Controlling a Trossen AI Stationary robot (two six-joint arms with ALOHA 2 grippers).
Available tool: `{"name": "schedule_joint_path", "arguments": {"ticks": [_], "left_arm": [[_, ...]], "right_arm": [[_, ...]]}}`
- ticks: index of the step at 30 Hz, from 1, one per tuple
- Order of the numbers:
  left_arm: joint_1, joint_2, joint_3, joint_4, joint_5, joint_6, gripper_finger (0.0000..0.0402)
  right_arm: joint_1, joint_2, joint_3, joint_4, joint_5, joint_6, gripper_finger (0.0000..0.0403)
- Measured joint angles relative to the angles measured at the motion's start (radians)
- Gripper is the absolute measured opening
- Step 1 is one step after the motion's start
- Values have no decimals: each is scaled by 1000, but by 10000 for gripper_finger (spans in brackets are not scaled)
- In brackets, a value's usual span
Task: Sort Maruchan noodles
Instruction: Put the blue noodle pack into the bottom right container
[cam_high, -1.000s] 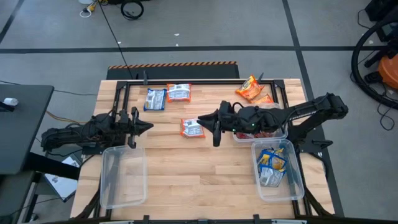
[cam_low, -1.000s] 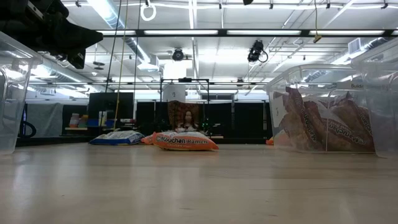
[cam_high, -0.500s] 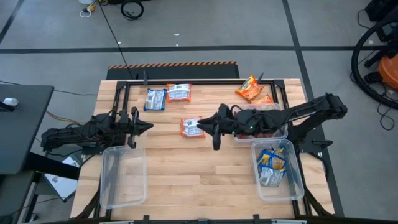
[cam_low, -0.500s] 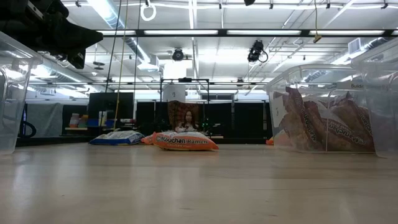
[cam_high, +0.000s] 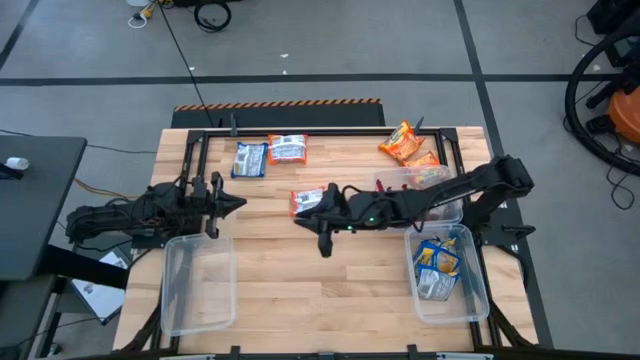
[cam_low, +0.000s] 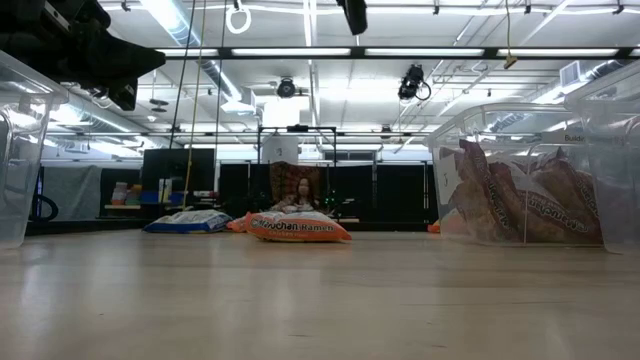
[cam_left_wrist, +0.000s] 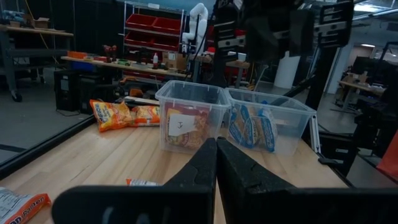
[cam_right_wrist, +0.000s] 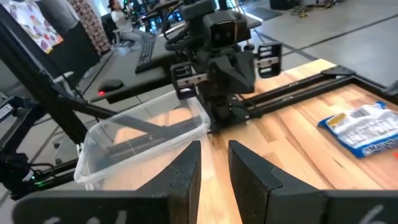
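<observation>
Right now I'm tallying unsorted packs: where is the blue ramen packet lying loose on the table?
In the high view the blue ramen packet lies at the table's far left, right beside a red-and-white packet, beyond the left gripper.

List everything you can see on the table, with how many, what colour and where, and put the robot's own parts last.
Blue noodle packet: one, blue and white, far left of table.
Red noodle packets: two, red and white, one at far edge, one mid-table by the right tool.
Orange noodle packets: two, orange, far right corner.
Empty bin: one, clear, near left.
Bin of blue packets: one, clear, near right.
Bin of red packets: one, clear, right, partly under the right arm.
Table: one, light wood.
Left tool: shut, left side.
Right tool: fingers apart, mid-table.
</observation>
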Motion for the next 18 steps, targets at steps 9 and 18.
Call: {"name": "schedule_joint_path", "arguments": {"ticks": [9,18], "left_arm": [[0,0,0,0,0,0,14],[0,0,0,0,0,0,14]], "right_arm": [[-20,108,142,-41,-62,-30,87],[-11,251,344,-164,-131,-89,88]]}}
